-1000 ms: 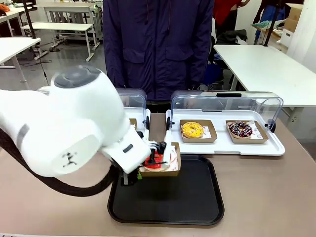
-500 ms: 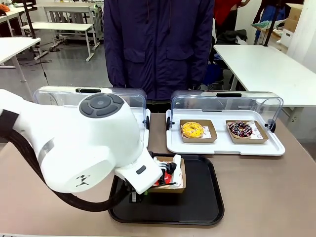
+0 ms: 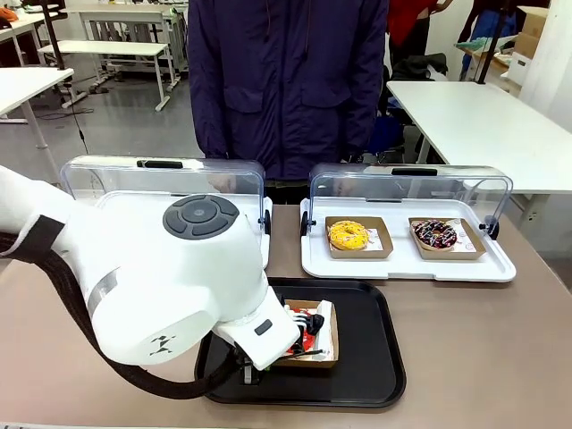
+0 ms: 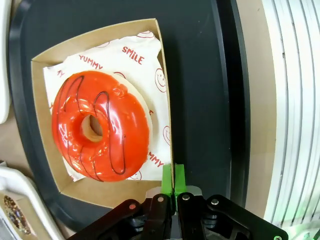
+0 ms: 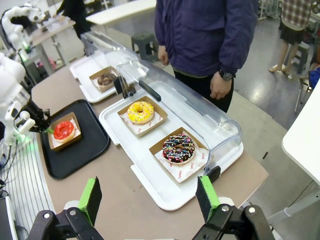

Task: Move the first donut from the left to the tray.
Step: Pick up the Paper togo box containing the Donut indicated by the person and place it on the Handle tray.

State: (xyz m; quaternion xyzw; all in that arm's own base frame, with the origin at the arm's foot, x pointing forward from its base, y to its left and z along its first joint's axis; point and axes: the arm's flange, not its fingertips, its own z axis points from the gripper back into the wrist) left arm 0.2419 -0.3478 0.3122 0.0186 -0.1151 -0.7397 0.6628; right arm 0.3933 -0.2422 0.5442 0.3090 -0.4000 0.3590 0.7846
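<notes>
The donut (image 4: 100,125), in its cardboard holder (image 4: 100,187), is already placed inside the tray (image 4: 200,75), so only the release and withdrawal appear to be left. The left claw (image 4: 173,177) is pinched together on the holder's side wall, the donut lying just beyond its tips. The right claw (image 5: 150,197) is held wide apart and empty, well away above the bench (image 5: 120,180).

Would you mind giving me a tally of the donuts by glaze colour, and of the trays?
Red donut: 1
Yellow donut: 1
Sprinkled chocolate donut: 1
Speckled brown donut: 1
Black tray: 1
White trays with clear lids: 2
Total: 4 donuts, 3 trays
</notes>
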